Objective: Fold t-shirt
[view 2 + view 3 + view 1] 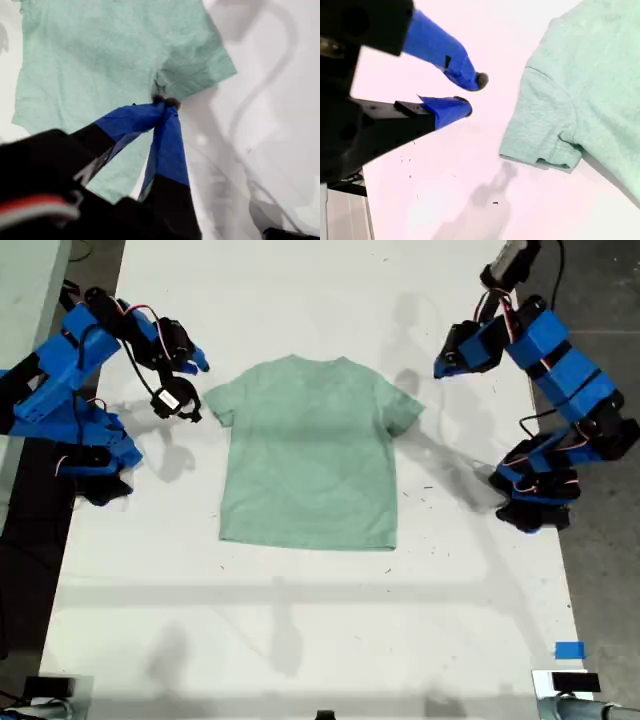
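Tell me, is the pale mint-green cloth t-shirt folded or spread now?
Spread. The pale mint-green cloth t-shirt lies flat on the white table, both sleeves out, hem straight.

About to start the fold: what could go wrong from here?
My first gripper has its jaws shut over the t-shirt; lowered like that, it would likely push and wrinkle the cloth, not grip it. My second gripper is open over bare table, beside the sleeve, so closing there may miss.
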